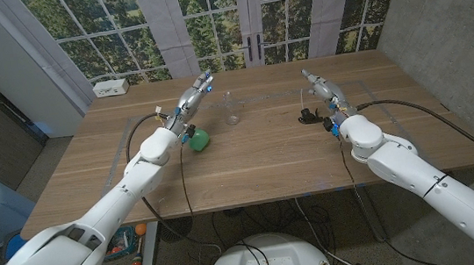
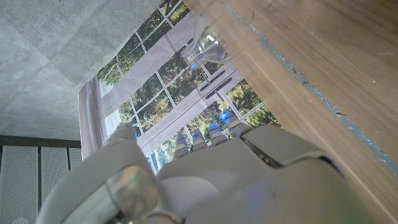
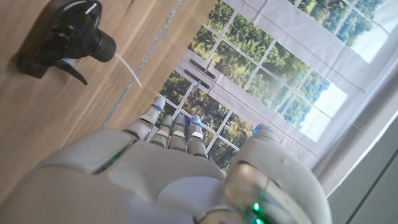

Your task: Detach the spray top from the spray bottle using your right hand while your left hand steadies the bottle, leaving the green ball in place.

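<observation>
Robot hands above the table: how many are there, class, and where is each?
2. The left hand is raised near the clear bottle; the right hand is raised beside the black spray top. Neither holds anything.

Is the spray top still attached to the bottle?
No: the black spray top lies on the table, apart from the clear bottle.

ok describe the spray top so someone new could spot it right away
On the wooden table, look toward the right side, just beside the right robot hand. The spray top lies there detached on its side: small and black with a thin white tube, unlike the clear bottle and green ball.
</observation>
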